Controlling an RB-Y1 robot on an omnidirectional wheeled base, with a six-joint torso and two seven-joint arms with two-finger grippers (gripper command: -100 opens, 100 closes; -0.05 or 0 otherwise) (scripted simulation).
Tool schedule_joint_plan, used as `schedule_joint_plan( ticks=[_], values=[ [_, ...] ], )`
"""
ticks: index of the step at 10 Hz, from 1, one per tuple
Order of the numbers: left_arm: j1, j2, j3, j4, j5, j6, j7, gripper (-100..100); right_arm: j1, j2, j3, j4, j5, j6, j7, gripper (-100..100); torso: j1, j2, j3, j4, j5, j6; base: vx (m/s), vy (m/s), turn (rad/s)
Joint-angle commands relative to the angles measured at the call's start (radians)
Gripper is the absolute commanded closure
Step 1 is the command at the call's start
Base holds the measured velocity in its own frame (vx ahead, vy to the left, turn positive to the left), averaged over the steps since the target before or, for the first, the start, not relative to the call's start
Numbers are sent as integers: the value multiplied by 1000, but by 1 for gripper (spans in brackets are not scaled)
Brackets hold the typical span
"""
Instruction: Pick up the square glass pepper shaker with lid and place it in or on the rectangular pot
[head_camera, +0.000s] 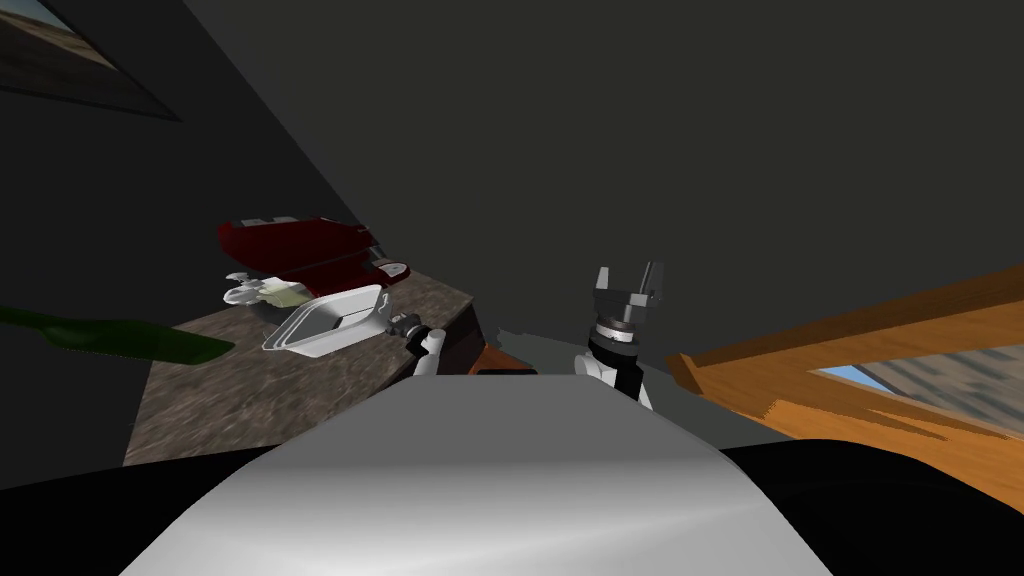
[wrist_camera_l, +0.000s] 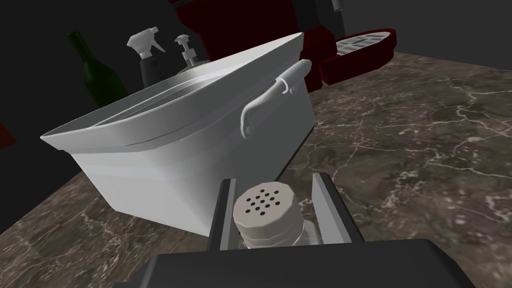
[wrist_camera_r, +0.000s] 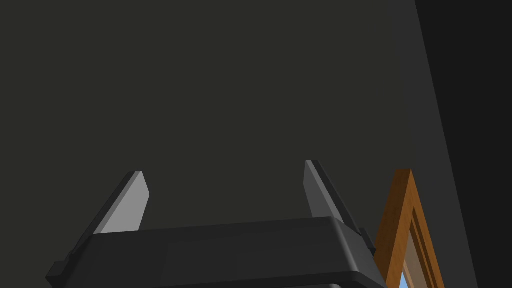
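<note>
- Pepper shaker (wrist_camera_l: 269, 212): pale perforated lid and a glimpse of clear shoulder, upright between the fingers of the left gripper (wrist_camera_l: 274, 181); the lower body is hidden behind the gripper's dark block, so I cannot tell whether it is off the counter (wrist_camera_l: 400, 140)
- Left gripper: narrow, fingers pressed on the shaker's sides; in the head view it sits just left of centre, at the pot's near end (head_camera: 405, 325)
- Pot (wrist_camera_l: 200, 150): white, rectangular, handled; directly beyond the shaker and almost touching it, long side slanting across the gripper's line, rim above the lid; judged to need a lift over the rim
- Pot interior: mostly unseen
- Right gripper (head_camera: 629, 275): right of centre, raised, fingers wide apart, holding nothing
- Behind the pot: green bottle (wrist_camera_l: 95, 75), spray bottle (wrist_camera_l: 147, 55), dark red appliance (wrist_camera_l: 350, 55)
</note>
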Motion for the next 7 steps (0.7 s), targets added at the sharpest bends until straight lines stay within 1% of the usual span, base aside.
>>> schedule_joint_plan(
  ticks=[1, 3, 4, 5, 7],
  values=[
    [0, 0, 0, 0, 0, 0, 0, 100, 0, 0, 0, 0, 0, 0, 0, 0, 0, 0, 0, 0, 0, 0, 0, 0, 0],
    [0, 0, 0, 0, 0, -1, 0, 100, 0, 0, 0, 0, 0, 0, 0, 0, 0, 0, 0, 0, 0, 0, 0, 0, 0],
    [0, 0, 0, 0, 0, -1, 0, 0, 0, 0, 0, 0, 0, 0, 0, 0, 0, 0, 0, 0, 0, 0, 0, 0, 0],
    [0, 3, 12, 15, -2, -15, 8, 100, 0, 0, 0, 0, 0, 0, 0, 0, 0, 0, 0, 0, 0, 0, -31, -14, -197],
    [11, -2, 38, 18, -3, -37, 14, 100, 0, 0, 0, 0, 0, 0, 0, 0, -3, 1, -1, -2, 4, 5, -71, -24, -276]
  ],
)
